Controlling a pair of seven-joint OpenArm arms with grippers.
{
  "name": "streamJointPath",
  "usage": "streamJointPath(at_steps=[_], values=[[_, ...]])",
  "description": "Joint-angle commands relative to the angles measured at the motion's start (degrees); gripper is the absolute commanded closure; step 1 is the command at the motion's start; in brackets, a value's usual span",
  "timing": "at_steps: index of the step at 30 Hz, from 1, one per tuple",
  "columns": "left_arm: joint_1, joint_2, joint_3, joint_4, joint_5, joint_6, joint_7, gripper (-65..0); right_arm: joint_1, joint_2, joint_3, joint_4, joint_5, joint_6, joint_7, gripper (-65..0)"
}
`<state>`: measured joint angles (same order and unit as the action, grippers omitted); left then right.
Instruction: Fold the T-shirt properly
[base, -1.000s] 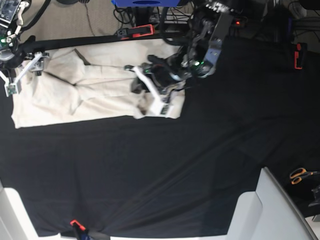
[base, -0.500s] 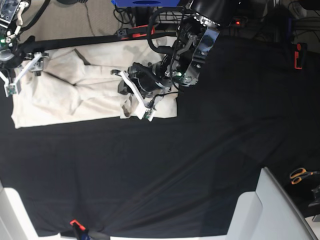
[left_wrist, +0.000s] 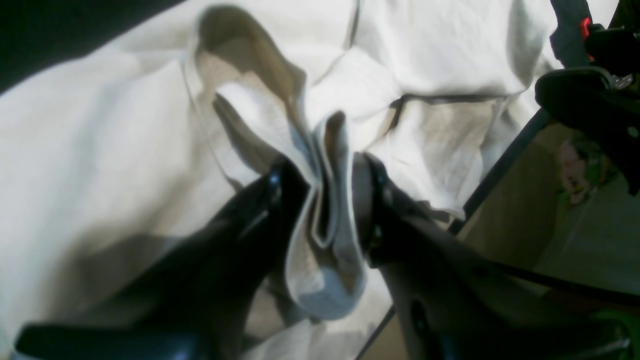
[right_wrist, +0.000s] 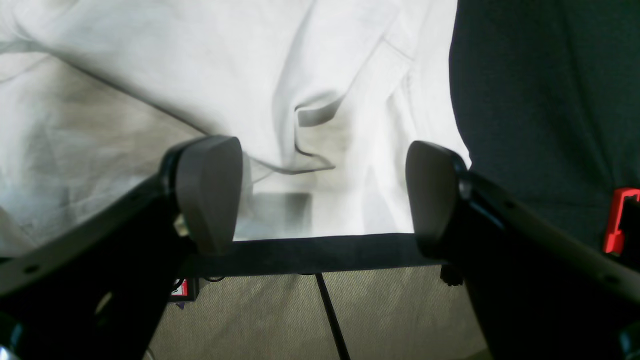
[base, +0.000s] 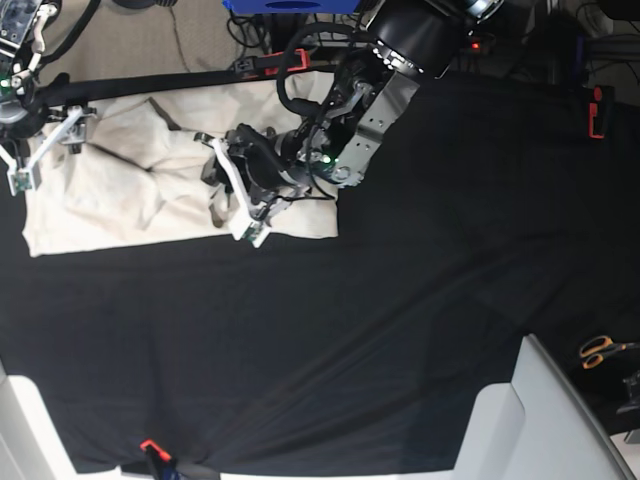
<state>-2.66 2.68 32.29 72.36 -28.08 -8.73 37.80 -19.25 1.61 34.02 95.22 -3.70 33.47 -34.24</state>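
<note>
Uneven light, soft wrist views, sharper base view.
Base view: black table (base: 400, 330) cloth swallows detail, T-shirt (base: 110, 190) reads evenly lit, mild glare on white corner panels. Left wrist view: blurry overall, left tool (left_wrist: 325, 200) dark and out of focus, deep shadow under it on fabric. Right wrist view: shirt near blown out at top, right tool (right_wrist: 322, 195) fingers soft, their blurred shadow falls on cloth.

both arms are mostly glossy black with chunky rounded joints and loops of black cable. the left gripper (base: 228, 190) has white finger brackets, a green light glowing just behind it. the right gripper (right_wrist: 320, 200) wears matte grey oval pads (right_wrist: 210, 192) on black fingers with small screws.
</note>
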Motion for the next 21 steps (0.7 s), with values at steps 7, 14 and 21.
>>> streamJointPath(at_steps=[7, 14, 21], values=[[-3.6, 2.9, 8.3, 0.7, -1.0, -0.8, -0.9, -16.1, 0.1, 0.5, 0.1, 0.7, 0.2, -0.2, 1.0, -48.6], [-4.6, 4.0, 9.9, 2.3, -0.9, -6.3, -0.8, -13.5, 0.0, 0.5, 0.1, 0.7, 0.1, -0.2, 0.9, -48.6], [-0.6, -4.9, 0.9, 15.4, -0.7, 5.3, 2.9, 0.0, -0.1, 0.5, 0.2, 0.7, 0.1, -0.2, 0.9, -48.6]])
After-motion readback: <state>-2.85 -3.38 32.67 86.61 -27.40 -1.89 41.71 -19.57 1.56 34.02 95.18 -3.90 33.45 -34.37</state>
